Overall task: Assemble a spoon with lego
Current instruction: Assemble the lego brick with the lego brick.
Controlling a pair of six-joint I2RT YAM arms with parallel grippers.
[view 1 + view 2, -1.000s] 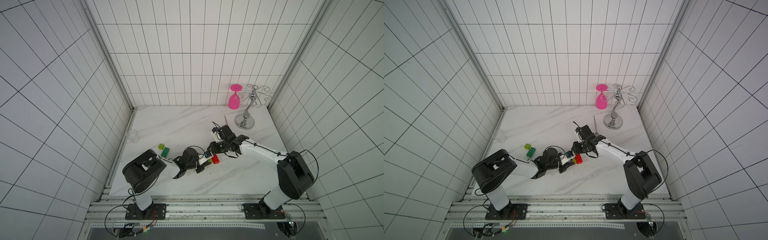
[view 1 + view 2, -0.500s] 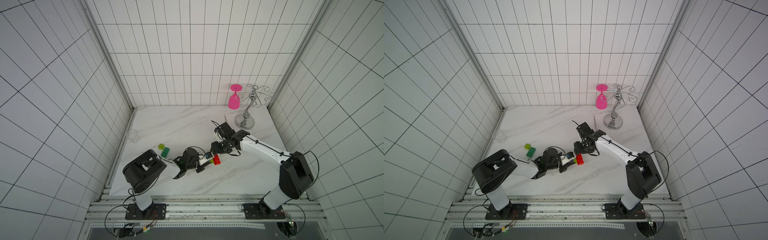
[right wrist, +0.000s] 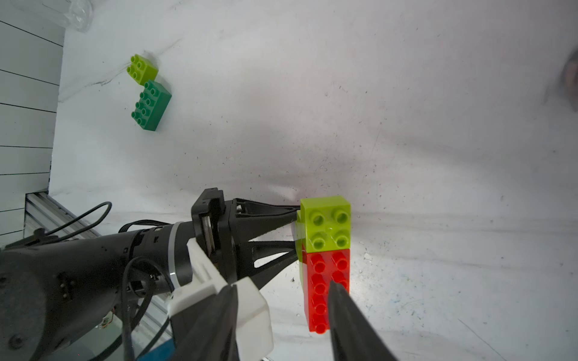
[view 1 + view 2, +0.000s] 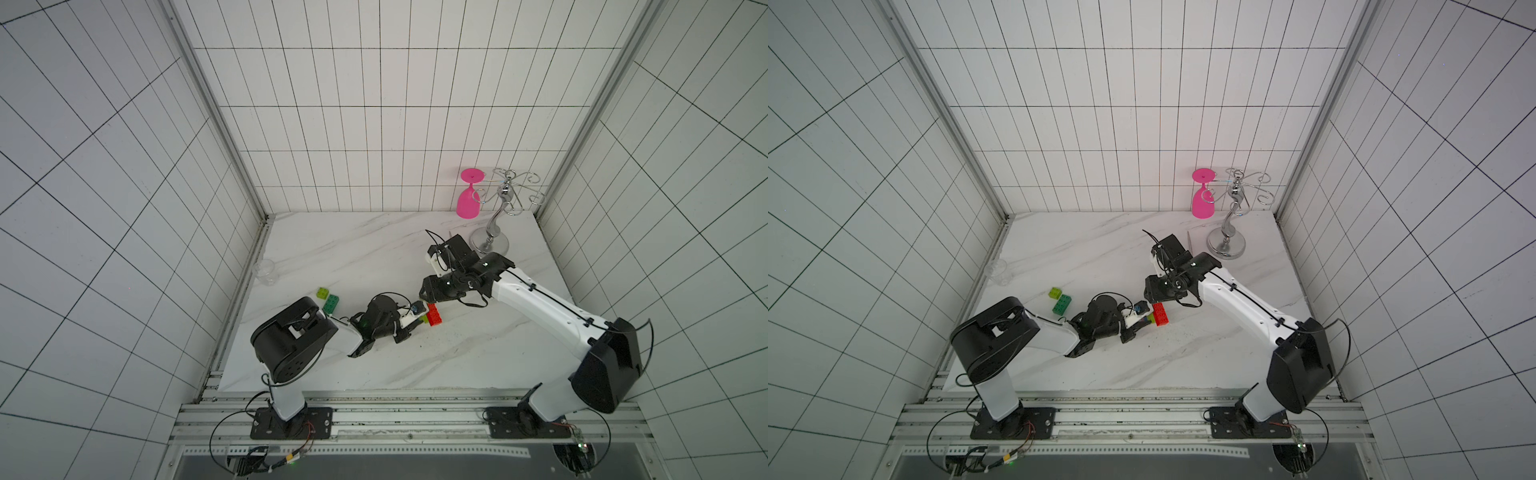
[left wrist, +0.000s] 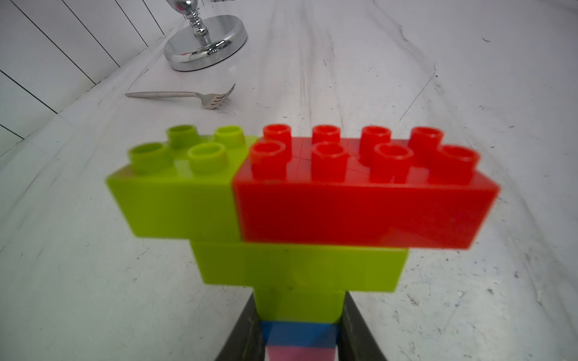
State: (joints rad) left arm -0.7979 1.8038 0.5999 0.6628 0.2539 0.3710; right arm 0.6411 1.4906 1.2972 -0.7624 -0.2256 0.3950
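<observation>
The partly built spoon (image 5: 344, 203) has a red brick and a lime-green brick side by side on a wider lime-green one, with a lime, blue and pink stem below. My left gripper (image 5: 300, 312) is shut on that stem and holds it low over the table (image 4: 433, 318) (image 4: 1160, 313). Just above the red end hovers my right gripper (image 3: 283, 284), open, with one finger over the red brick and nothing between the jaws (image 4: 426, 297). Loose lego lies at the left: a lime-green brick (image 3: 142, 68) beside a dark-green brick (image 3: 151, 104).
A metal fork (image 5: 184, 94) lies near the chrome glass stand (image 4: 490, 245) at the back right, with a pink glass (image 4: 467, 199) hanging on it. A clear cup (image 4: 264, 271) stands by the left wall.
The right gripper has opened, let go of the red brick and risen a little. The left arm has held still with the spoon.
</observation>
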